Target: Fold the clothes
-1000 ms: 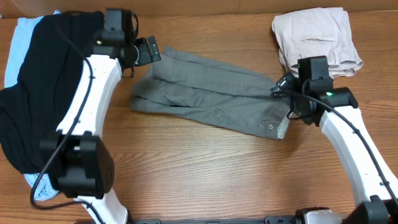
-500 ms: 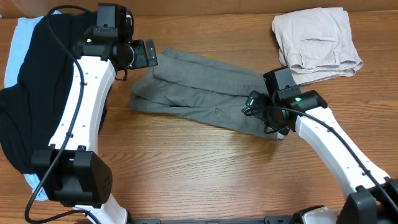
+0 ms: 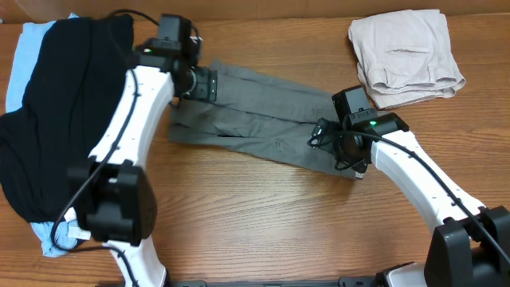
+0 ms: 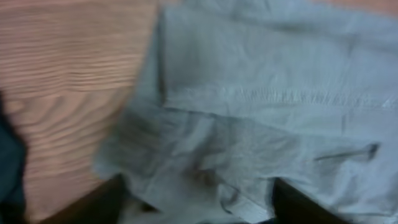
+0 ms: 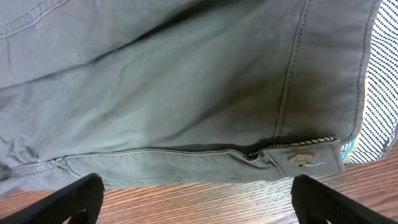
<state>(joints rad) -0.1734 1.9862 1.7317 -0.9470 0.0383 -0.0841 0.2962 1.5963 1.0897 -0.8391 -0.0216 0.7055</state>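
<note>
Shorts of grey-olive cotton lie slantwise on the table. At their nearer, buttoned waistband end the right gripper hovers, fingers spread wide and empty. Farther off, the left gripper is also spread over the leg end. Beyond lie beige shorts and a black garment.
</note>
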